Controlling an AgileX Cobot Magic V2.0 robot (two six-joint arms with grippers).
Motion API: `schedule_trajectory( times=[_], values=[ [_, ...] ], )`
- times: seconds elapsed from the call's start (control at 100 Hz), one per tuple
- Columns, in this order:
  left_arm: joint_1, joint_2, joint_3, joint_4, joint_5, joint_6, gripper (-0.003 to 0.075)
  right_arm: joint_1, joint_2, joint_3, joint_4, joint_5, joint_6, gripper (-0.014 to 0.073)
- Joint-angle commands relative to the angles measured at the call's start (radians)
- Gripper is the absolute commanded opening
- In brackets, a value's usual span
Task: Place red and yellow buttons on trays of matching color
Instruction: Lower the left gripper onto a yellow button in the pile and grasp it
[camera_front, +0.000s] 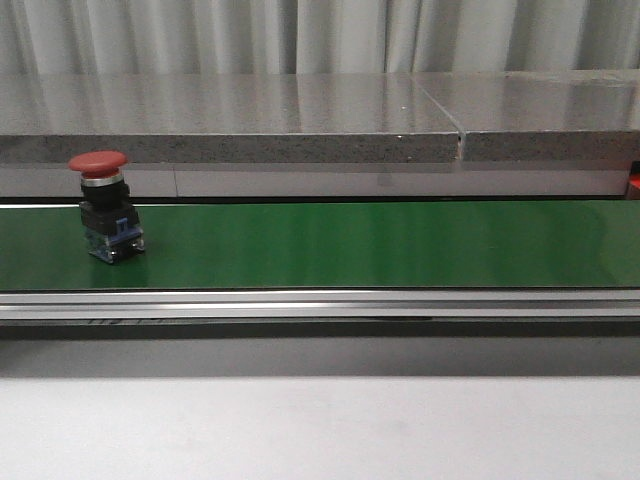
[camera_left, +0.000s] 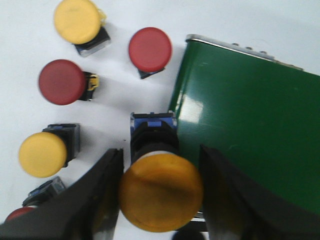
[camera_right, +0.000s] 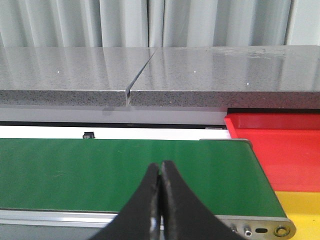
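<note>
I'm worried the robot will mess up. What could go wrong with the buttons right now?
The yellow button sits between the left gripper fingers, right beside the green belt's end; set down too close to that edge, it might tip off. The red button stands tall on the belt and could topple. The right gripper is shut, so it may not be ready in time to catch it.

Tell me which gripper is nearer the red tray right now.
Right. The right gripper, shut, points almost level at the green belt and the red tray from in front. The left gripper holds a yellow button at the belt's other end.
</note>
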Motion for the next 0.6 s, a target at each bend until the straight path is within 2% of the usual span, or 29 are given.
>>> schedule_trajectory(
  times=[0.0, 0.24, 0.59],
  values=[
    [-0.047, -0.048, -0.029, -0.03, -0.022, 0.026, 0.0218, 0.001, -0.011, -0.014, -0.013, -0.076, -0.003, -0.0067],
    [-0.123, -0.011, -0.029, -0.025, -0.031, 0.041, 0.0218, 0.001, -0.011, -0.014, -0.013, -0.076, -0.003, -0.0067],
    [-0.123, 0.021, -0.029, -0.023, -0.023, 0.068, 0.0241, 0.001, -0.011, -0.014, -0.013, -0.076, -0.003, -0.0067]
  ],
)
